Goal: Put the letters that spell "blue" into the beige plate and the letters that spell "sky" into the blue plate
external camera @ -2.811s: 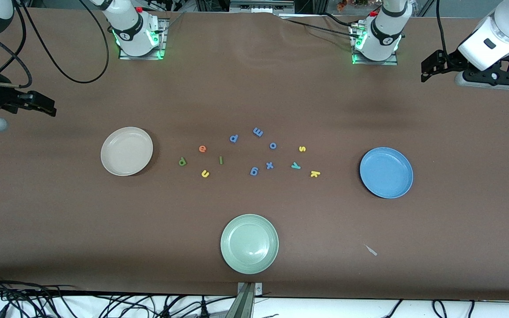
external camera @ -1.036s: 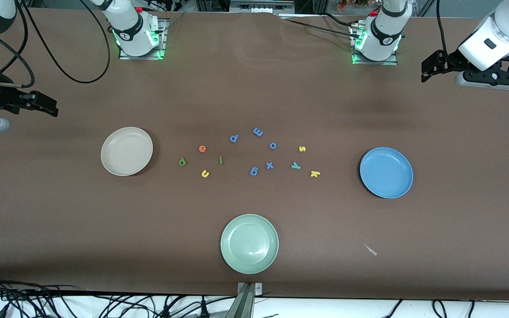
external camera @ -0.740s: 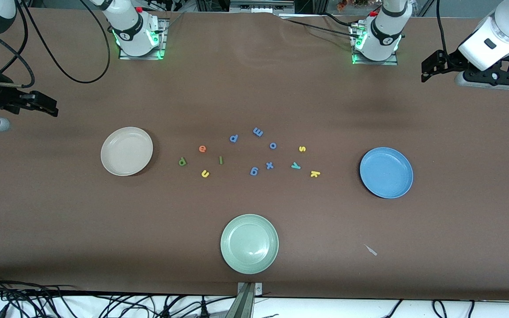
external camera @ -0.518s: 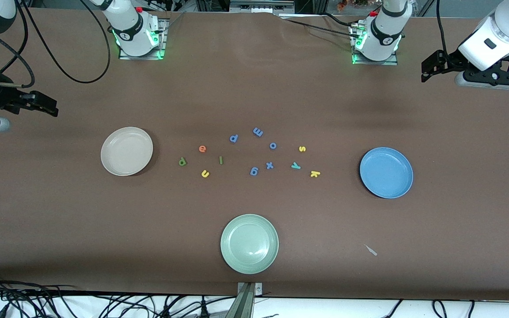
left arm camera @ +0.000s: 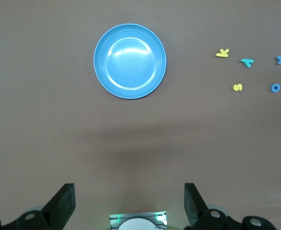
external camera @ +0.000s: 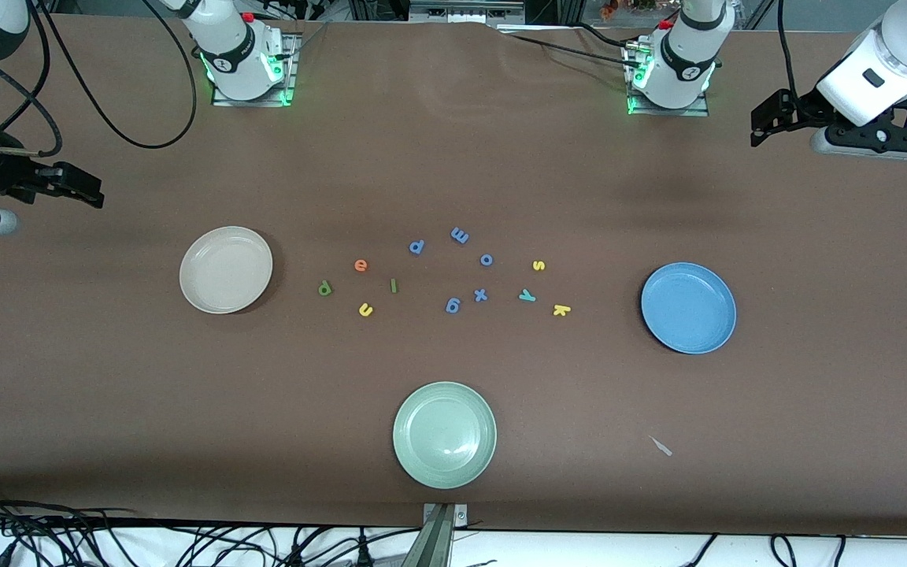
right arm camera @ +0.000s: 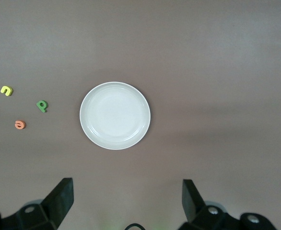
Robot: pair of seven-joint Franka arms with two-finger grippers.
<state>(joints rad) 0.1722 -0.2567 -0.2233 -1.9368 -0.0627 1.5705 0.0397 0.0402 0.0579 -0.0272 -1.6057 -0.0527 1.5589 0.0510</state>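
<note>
The beige plate (external camera: 226,270) (right arm camera: 115,115) lies toward the right arm's end, the blue plate (external camera: 688,308) (left arm camera: 130,61) toward the left arm's end. Between them lie the green b (external camera: 324,288), dark-green l (external camera: 394,286), yellow u (external camera: 365,310) and orange e (external camera: 360,265), then the yellow s (external camera: 538,265), teal y (external camera: 527,296) and yellow k (external camera: 561,310). My left gripper (external camera: 764,126) (left arm camera: 129,206) hangs open and empty high over its table end. My right gripper (external camera: 79,189) (right arm camera: 126,203) hangs open and empty over the other end.
A pale green plate (external camera: 444,435) sits nearest the front camera. Several blue letters (external camera: 453,305) are scattered among the coloured ones. A small pale scrap (external camera: 662,446) lies nearer the camera than the blue plate. Cables run past the table's near edge.
The right gripper has crept very slightly toward the table's middle since the earliest frame. The letters, plates and left arm have stayed put.
</note>
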